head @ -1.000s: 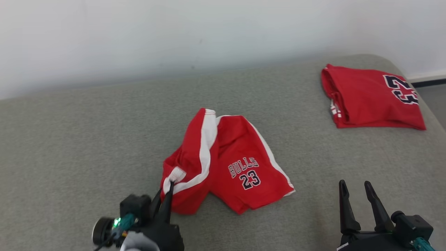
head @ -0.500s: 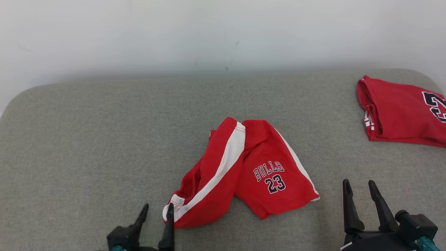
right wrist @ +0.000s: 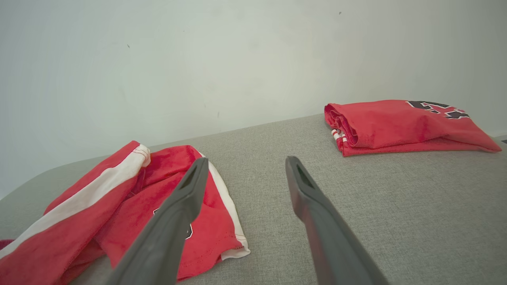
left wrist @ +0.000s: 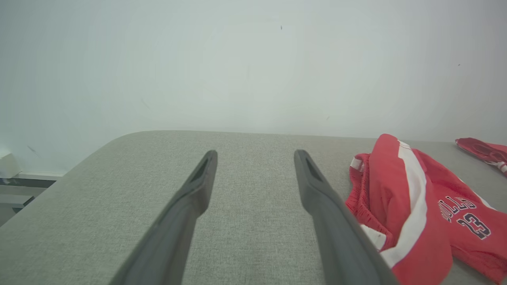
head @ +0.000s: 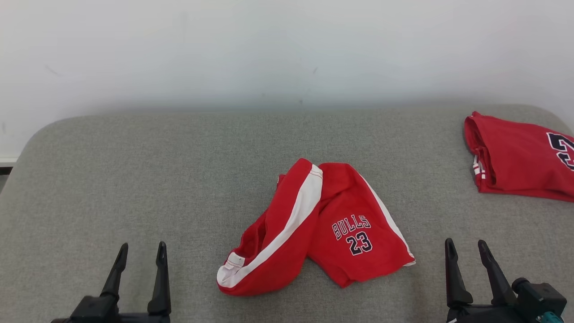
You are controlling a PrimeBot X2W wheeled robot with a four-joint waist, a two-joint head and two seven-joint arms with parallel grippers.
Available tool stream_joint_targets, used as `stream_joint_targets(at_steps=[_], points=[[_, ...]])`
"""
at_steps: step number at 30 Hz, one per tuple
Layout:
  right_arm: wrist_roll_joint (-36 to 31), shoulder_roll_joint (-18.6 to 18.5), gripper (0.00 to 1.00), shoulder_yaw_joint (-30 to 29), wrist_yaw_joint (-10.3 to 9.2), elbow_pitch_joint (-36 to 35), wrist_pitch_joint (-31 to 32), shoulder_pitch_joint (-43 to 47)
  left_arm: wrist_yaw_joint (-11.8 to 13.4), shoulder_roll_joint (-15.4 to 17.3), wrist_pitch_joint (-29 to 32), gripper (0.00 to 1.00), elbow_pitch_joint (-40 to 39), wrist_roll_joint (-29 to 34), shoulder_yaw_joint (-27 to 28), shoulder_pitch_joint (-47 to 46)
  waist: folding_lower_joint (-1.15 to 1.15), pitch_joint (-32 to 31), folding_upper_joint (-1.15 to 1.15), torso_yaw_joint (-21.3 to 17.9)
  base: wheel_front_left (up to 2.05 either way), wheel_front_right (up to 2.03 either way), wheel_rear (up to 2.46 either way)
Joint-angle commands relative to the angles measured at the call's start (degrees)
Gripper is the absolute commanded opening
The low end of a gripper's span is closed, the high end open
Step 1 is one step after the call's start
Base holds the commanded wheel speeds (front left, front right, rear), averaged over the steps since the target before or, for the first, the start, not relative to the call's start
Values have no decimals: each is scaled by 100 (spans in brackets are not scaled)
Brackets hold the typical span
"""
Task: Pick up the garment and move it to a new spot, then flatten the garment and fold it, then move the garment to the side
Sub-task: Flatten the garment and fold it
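The garment point(head: 314, 229) is a pair of red shorts with white side stripes and "BULLS 23" print, lying rumpled and half twisted on the grey cushion point(head: 179, 179). It also shows at the right of the left wrist view as the red shorts point(left wrist: 412, 206), and at the lower left of the right wrist view as the same shorts point(right wrist: 119, 206). My left gripper point(head: 141, 249) stands open at the lower left, well left of the shorts, with nothing between its fingers. My right gripper point(head: 466, 246) stands open at the lower right, just right of the shorts, also holding nothing.
A folded red jersey point(head: 520, 157) with a dark number lies at the cushion's far right; the right wrist view shows that jersey point(right wrist: 400, 124) too. A pale wall point(head: 269, 54) rises behind the cushion. The cushion's rounded left corner point(head: 36, 134) marks its edge.
My left gripper let go of the shorts' waistband, opened, and drew back to the left. The camera has turned, shifting the whole picture. The right gripper stays open.
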Motion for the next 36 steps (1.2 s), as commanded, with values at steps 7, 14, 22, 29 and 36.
stream_joint_targets(at_steps=[7,14,22,29,36], points=[[31,-63,100,2,-17,-24,25,130,-202,53,-15,100,-348,222,188,512,0,-102,0,27,0,0,0],[97,-148,100,75,-17,46,62,109,-325,-131,-16,100,-352,339,287,646,0,-133,0,126,0,0,0],[121,-510,100,490,-17,394,189,-577,-516,-317,-16,100,-166,434,286,410,0,-70,0,407,0,0,0],[95,-816,100,967,-17,937,323,-1629,-632,-496,-16,100,-27,524,304,213,0,171,0,838,0,0,0],[124,-1050,100,1389,-17,1714,323,-2489,-747,-640,-16,100,45,593,287,27,0,405,0,1242,0,0,0]])
